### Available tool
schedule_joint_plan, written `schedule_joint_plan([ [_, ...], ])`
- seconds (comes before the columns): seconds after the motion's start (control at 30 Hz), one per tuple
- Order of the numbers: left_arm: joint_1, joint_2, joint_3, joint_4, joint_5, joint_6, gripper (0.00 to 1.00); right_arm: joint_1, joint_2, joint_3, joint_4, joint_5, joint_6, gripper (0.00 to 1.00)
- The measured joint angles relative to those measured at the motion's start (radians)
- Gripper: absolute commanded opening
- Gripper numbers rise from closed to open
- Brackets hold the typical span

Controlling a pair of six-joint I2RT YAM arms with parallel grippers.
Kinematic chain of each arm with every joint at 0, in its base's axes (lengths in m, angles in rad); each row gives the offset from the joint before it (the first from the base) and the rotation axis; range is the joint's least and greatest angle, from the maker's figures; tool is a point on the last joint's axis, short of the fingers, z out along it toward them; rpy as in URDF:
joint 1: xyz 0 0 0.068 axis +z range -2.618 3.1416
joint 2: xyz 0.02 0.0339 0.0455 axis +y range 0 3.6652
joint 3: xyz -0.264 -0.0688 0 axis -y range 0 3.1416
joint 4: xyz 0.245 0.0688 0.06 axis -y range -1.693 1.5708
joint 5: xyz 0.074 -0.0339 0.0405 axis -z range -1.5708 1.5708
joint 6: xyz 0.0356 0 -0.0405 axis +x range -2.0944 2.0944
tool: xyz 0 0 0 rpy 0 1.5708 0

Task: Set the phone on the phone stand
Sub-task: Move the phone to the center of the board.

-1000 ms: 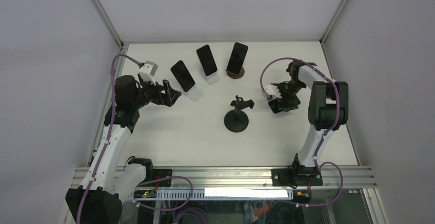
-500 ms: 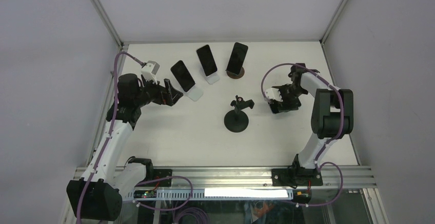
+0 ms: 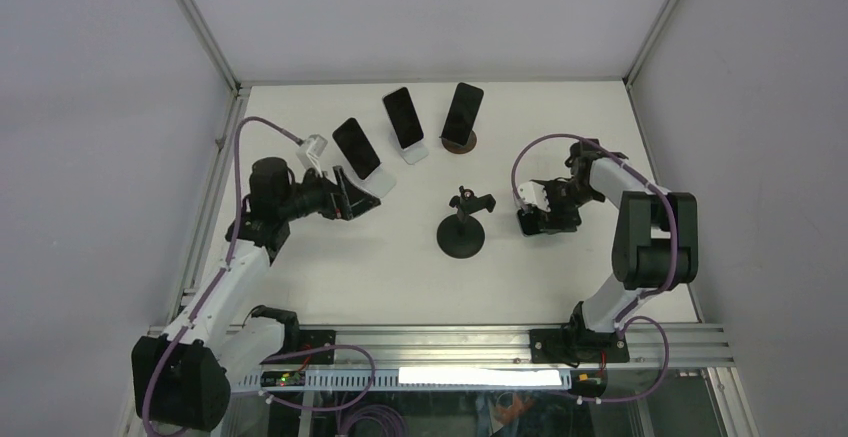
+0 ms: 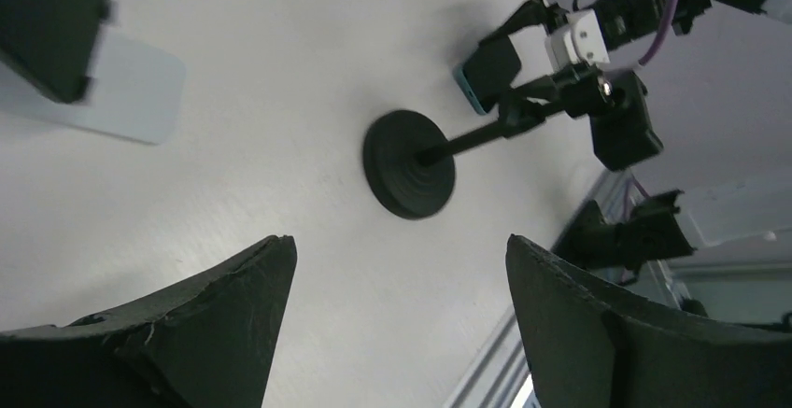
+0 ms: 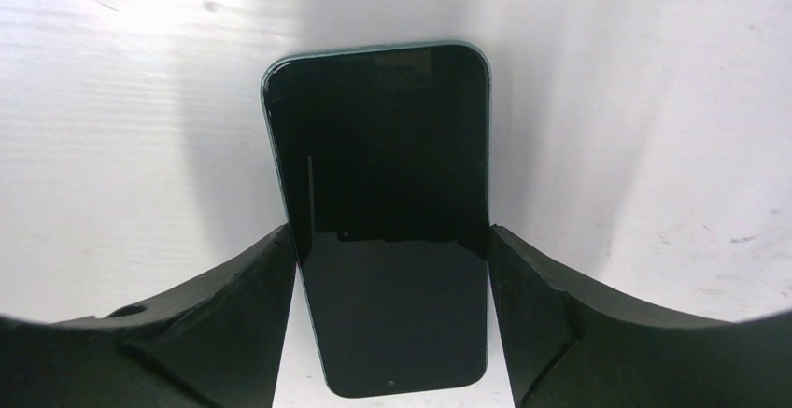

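Note:
The phone, dark-screened with a teal edge, is held just above the white table, right of the phone stand. My right gripper is shut on it, one finger pressed against each long side. From above, the right gripper covers most of the phone. The phone stand is black, with a round base and a clamp head on a stem, and nothing is on it. The left wrist view shows the stand with the phone behind it. My left gripper hangs open and empty near the back left.
Three other dark phones lean on stands along the back: one on a white base close to my left gripper, one on a white base, one on a brown round base. Grey walls enclose the table.
My left arm swung right, toward the leftmost propped phone, its jaws narrowing a little. My right gripper shifted slightly toward the front and closed on the phone.

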Motion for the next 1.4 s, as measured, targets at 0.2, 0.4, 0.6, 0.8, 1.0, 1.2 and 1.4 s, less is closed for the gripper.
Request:
schedule_joint_plan([
  [0.2,-0.234,-0.161,-0.183,0.140,-0.071,-0.231,0.82,0.000,-0.090,-0.105,-0.005,-0.047,-0.002,0.49],
  [0.4,-0.440,-0.232,-0.332,0.311,-0.262,-0.412,0.82,0.002,-0.190,-0.200,-0.012,-0.082,-0.002,0.49],
  [0.6,-0.655,-0.057,-0.368,0.476,-0.450,-0.510,0.81,0.023,-0.284,-0.240,-0.033,-0.108,-0.001,0.49],
  [0.8,-0.799,0.225,-0.368,0.707,-0.579,-0.575,0.82,0.082,-0.352,-0.256,-0.060,-0.138,0.018,0.48],
  [1.0,-0.888,0.435,-0.359,0.875,-0.666,-0.610,0.82,0.145,-0.385,-0.278,-0.082,-0.165,0.069,0.48],
  [1.2,-0.944,0.566,-0.343,1.023,-0.753,-0.671,0.81,0.241,-0.425,-0.297,-0.083,-0.185,0.164,0.47],
  [1.4,-0.977,0.699,-0.330,1.182,-0.838,-0.776,0.75,0.313,-0.454,-0.310,-0.058,-0.191,0.273,0.47],
])
